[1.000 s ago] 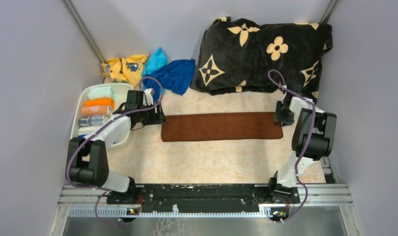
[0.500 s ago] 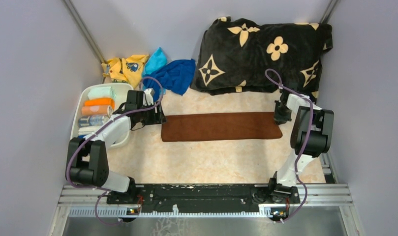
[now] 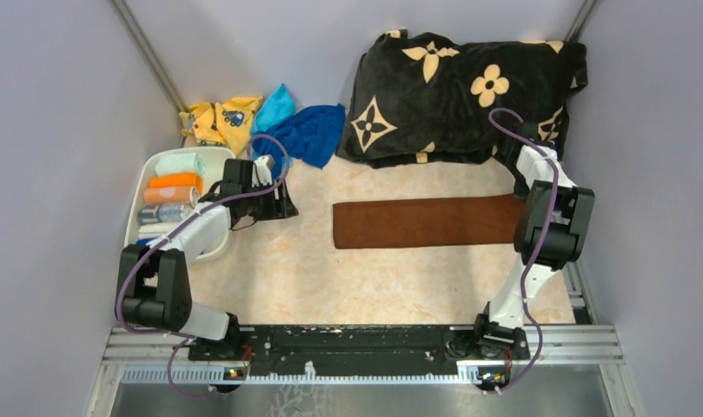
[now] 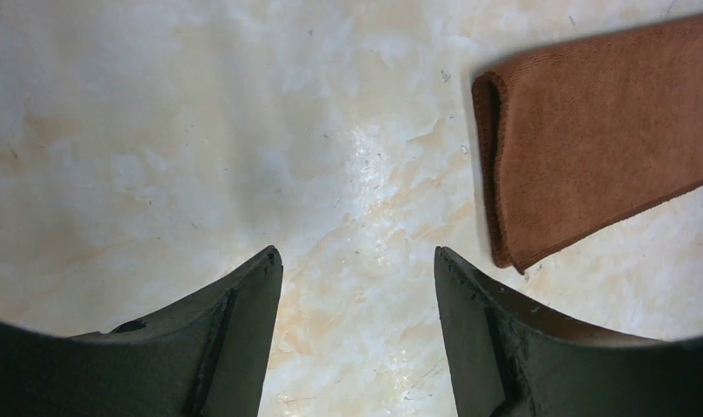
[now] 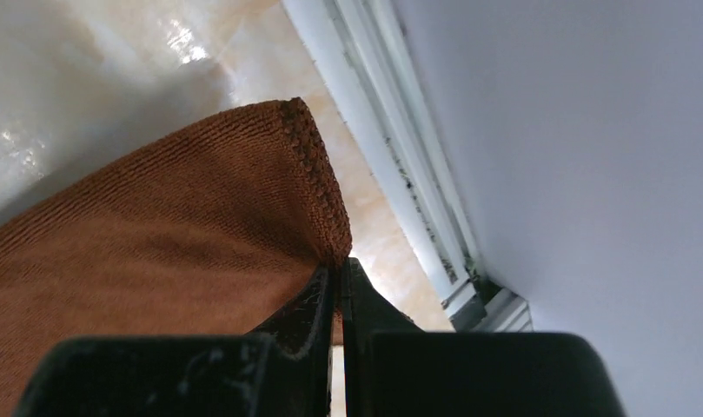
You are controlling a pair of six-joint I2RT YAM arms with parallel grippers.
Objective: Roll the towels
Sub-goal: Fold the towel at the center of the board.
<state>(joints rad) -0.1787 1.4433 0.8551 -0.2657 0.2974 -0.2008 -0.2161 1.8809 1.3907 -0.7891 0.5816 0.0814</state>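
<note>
Pinched fully shut at the right gripper (image 5: 337, 271), nipping the hemmed end corner of the long folded brown cloth towel (image 5: 156, 234). Spread wide and empty at the left gripper (image 4: 356, 261), over bare beige marbled tabletop (image 4: 156, 130), with that towel's folded end apart at 2 o'clock. From above, lying right of centre, long axis 9 to 3 o'clock, gripped end tipped toward 2. At 11 o'clock, heaped: crumpled dark royal blue towel (image 3: 308, 135) and light cyan towel (image 3: 275, 106).
</note>
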